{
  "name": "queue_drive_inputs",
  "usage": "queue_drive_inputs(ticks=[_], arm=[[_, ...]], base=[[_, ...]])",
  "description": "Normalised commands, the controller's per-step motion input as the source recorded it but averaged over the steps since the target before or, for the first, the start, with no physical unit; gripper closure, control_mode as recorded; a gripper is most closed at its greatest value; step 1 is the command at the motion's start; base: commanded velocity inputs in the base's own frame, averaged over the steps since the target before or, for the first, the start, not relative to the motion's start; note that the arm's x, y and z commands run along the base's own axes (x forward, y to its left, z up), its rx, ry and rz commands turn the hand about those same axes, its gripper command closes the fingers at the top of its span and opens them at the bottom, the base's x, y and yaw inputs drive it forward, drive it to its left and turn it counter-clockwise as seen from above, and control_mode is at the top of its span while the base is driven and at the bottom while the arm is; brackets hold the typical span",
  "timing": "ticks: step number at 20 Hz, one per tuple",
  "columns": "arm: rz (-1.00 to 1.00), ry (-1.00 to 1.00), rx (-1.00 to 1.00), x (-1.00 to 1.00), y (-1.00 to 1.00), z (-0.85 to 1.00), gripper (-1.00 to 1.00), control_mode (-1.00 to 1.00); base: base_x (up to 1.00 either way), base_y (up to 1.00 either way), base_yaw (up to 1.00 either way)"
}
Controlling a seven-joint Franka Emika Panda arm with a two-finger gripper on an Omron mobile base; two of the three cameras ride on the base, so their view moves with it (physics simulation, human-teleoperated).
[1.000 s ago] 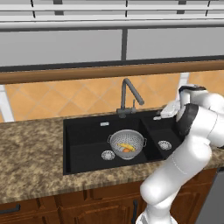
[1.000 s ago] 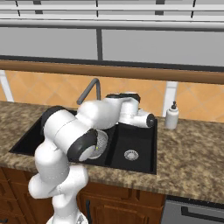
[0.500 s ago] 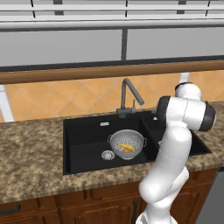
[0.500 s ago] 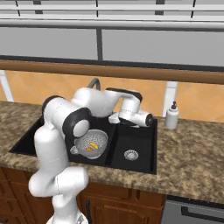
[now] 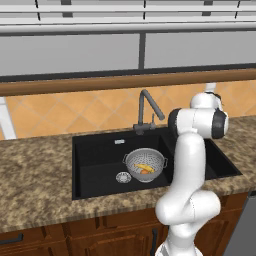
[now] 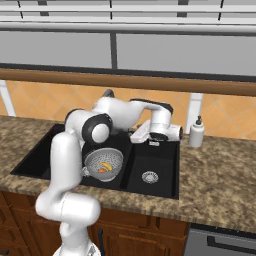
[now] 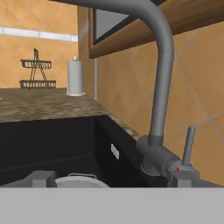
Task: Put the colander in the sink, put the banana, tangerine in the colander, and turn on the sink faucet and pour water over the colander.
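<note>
Grey sink faucet (image 7: pixel 159 87) base bears small red and blue dots.

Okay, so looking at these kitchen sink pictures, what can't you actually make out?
- Small round orange tangerine: left base view, too small to separate cleanly from the yellow curved banana inside the silver-grey pierced metal colander.
- Dark grey bent-neck sink faucet: hand view, spout cut off by the top edge.
- Colander: hand view, only its rim above the bottom band.
- Black double-basin sink: right base view, large basin partly behind the arm.
</note>
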Motion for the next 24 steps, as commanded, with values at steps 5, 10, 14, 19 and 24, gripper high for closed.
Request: queue_drive_inputs(ticks=[5, 10, 14, 19, 24], arm=[[0.00, 0.00, 0.00, 0.55, 0.11, -0.11, -1.00, -1.00], [0.05, 0.00, -0.01, 0.27, 0.45, 0.00, -1.00, -1.00], [0.04, 0.00, -0.05, 0.00, 0.94, 0.00, -1.00, -1.00], [0.01, 0.00, -0.01, 0.18, 0.41, 0.00, -1.00, -1.00], [0.00, 0.00, 0.00, 0.28, -0.39, 0.00, -1.00, -1.00]], base=[[0.00, 0.00, 0.00], [0.00, 0.00, 0.00], [0.00, 0.00, 0.00], [0.00, 0.00, 0.00], [0.00, 0.00, 0.00]])
